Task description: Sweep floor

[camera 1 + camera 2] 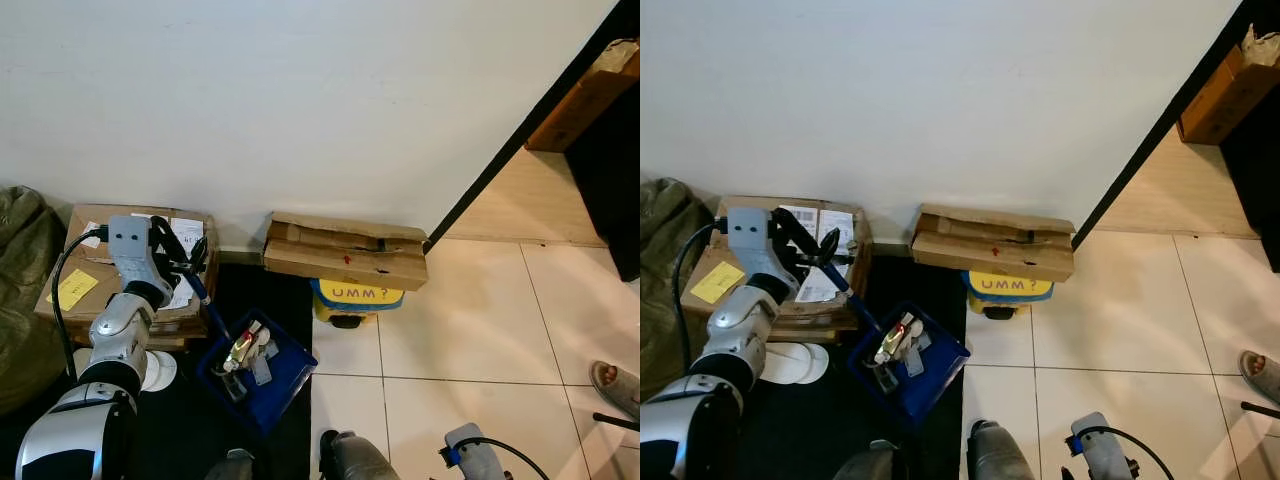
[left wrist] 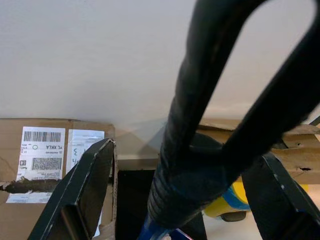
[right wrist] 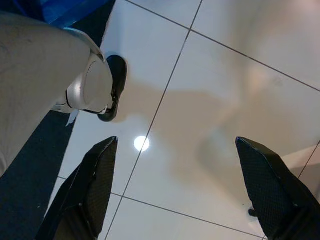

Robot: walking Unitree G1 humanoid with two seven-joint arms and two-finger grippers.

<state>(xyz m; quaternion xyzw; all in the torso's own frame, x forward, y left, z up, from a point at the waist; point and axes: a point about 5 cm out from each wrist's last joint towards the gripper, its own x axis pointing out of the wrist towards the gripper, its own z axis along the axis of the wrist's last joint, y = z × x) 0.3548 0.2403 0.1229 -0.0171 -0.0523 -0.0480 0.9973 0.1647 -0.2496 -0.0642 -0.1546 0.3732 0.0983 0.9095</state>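
Note:
A blue dustpan (image 1: 283,388) rests on a dark mat (image 1: 180,430), with wrappers and scraps (image 1: 246,350) lying inside it. Its long blue handle (image 1: 207,302) slants up to a black looped grip (image 2: 200,125). My left gripper (image 1: 185,255) is open around that grip, in front of the stacked cardboard boxes (image 1: 90,285). In the left wrist view the fingers (image 2: 87,190) stand on either side of the grip. My right gripper (image 3: 175,200) hangs low at my right side, open over bare white tile (image 3: 225,100), nothing between its fingers.
Flattened cardboard (image 1: 345,250) leans at the wall above a yellow-and-blue item marked "UMM?" (image 1: 358,297). A green bag (image 1: 20,290) sits far left and a white slipper (image 1: 160,370) by the boxes. A person's sandalled foot (image 1: 615,385) stands at right. My own foot (image 3: 95,85) is close below.

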